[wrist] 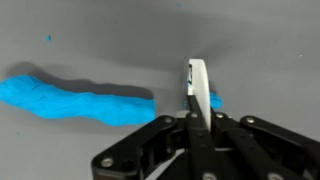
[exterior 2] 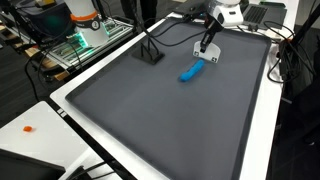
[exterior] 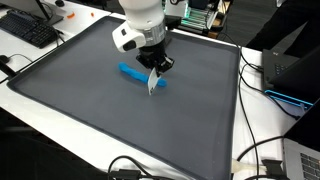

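My gripper (exterior: 154, 72) is shut on a thin white flat tool (wrist: 198, 88), like a plastic knife or spatula, which points down at the grey mat. Its tip (exterior: 152, 88) hangs over one end of a long blue lump of putty-like stuff (exterior: 133, 74) lying on the mat. In the wrist view the blue lump (wrist: 75, 102) stretches to the left of the white tool, and a small blue bit (wrist: 215, 100) shows to its right. In an exterior view the gripper (exterior 2: 207, 44) stands just beyond the blue lump (exterior 2: 191, 70).
The grey mat (exterior: 120, 120) has a raised dark rim and lies on a white table. A keyboard (exterior: 30, 30) lies at the far corner. A laptop (exterior: 290, 70) and cables lie beside the mat. A black stand (exterior 2: 148, 52) rests on the mat's edge.
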Robot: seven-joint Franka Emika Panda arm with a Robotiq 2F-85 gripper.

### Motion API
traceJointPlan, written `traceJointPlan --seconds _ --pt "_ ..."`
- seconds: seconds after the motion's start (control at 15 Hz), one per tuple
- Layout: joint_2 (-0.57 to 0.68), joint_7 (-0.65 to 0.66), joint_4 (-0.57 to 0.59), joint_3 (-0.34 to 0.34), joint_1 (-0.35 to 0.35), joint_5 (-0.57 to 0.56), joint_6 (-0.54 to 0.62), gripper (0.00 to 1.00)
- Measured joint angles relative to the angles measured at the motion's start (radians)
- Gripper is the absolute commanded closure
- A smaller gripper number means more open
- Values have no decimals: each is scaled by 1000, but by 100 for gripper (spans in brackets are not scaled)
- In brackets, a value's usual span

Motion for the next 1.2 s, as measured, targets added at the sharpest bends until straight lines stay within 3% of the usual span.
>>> traceJointPlan --seconds 1.2 --pt "-69 -5 -6 -39 -37 -10 -65 99"
